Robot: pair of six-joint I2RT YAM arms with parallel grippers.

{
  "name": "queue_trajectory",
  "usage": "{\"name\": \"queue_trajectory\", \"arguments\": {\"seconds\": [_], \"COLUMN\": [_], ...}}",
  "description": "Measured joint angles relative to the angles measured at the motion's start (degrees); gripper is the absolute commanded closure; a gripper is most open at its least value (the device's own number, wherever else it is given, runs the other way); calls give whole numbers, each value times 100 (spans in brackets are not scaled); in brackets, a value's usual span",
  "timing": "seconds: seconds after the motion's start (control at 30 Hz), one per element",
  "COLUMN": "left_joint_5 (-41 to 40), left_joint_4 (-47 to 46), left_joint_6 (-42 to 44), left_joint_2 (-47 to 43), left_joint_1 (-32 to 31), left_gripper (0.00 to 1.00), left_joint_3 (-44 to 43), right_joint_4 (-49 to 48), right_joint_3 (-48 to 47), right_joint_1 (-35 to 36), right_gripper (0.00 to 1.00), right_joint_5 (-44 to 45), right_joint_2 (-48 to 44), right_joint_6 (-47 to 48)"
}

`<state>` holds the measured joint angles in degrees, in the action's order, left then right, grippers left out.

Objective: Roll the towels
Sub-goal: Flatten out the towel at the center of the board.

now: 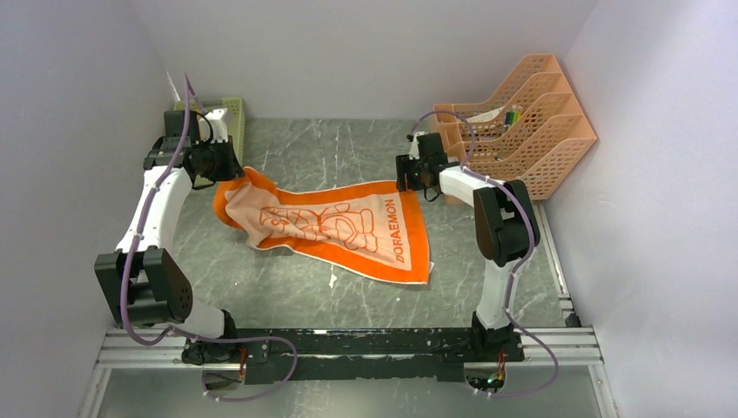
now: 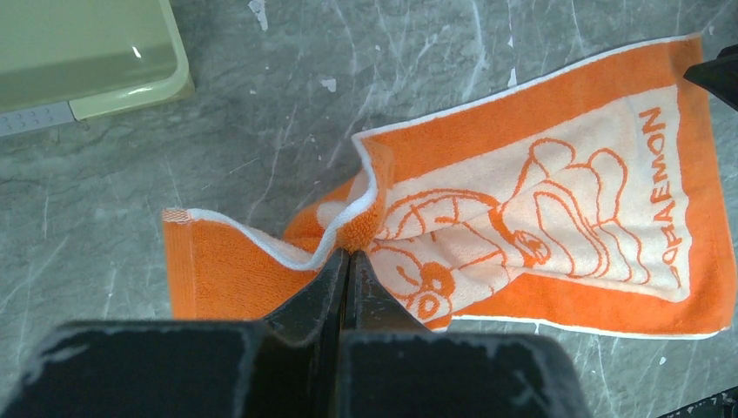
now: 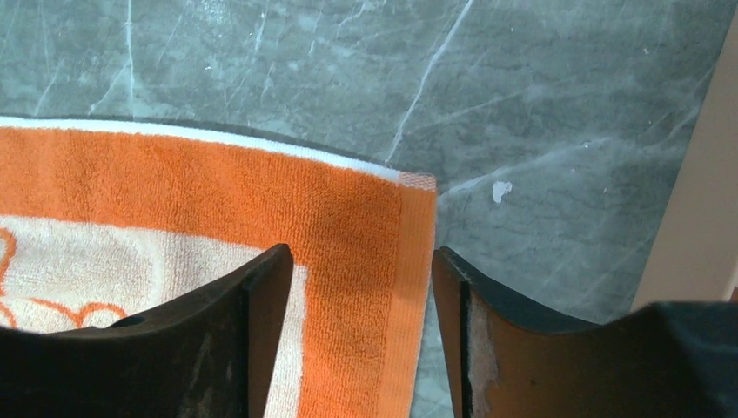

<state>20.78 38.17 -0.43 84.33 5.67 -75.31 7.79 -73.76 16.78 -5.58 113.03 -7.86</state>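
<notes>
Spread on the grey marbled surface (image 1: 348, 144) between the two arms: a large bright-orange terry towel (image 1: 348, 228) with orange cartoon print, a pale peach panel and lettering along its right band. Right part flat; left end bunched and drawn up into a ridge. Pinched at that ridge by the left gripper (image 2: 348, 258), fingers pressed together on a puckered fold of the white-edged hem. At the towel's far right corner, the right gripper (image 3: 361, 257), fingers spread: one over the orange border, the other over bare surface just beside the hem. Touching the cloth or not, impossible to tell. Behind the left arm, a pale green plastic basket (image 1: 228, 117). Beside the right arm, a peach plastic mesh file rack (image 1: 522, 113).
</notes>
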Motion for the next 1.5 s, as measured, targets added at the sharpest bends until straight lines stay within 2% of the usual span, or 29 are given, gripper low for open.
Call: {"name": "queue_trajectory", "arguments": {"seconds": [0.17,0.43,0.53,0.7,0.73,1.0,1.13,1.33,1.5], "left_joint_5": [0,0,0,0,0,-7,-4,4,-120], "left_joint_4": [22,31,33,31,31,11,-46,-313,-310], "left_joint_6": [4,4,4,2,2,-4,-55,-111,-90], "left_joint_2": [0,0,0,-2,-2,-79,-76,457,1360], "left_joint_1": [0,0,0,0,0,0,0,0,0], "left_gripper": [93,93,93,93,93,92,80,52,41], "left_joint_3": [0,0,0,2,4,201,319,439,398], "right_joint_4": [-205,-496,-522,-470,-457,-114,164,315,378], "right_joint_3": [-7,-105,-105,-105,-107,-114,-125,-817,-1110], "right_joint_1": [-46,-66,-59,-52,-44,-13,-90,-313,-457], "right_gripper": [48,49,59,96,100,100,100,100,100], "right_joint_5": [-4,111,297,715,756,916,940,1266,1545], "right_joint_2": [170,457,468,476,476,302,-210,-811,-811], "right_joint_6": [-22,-2,44,192,210,221,120,103,94]}}
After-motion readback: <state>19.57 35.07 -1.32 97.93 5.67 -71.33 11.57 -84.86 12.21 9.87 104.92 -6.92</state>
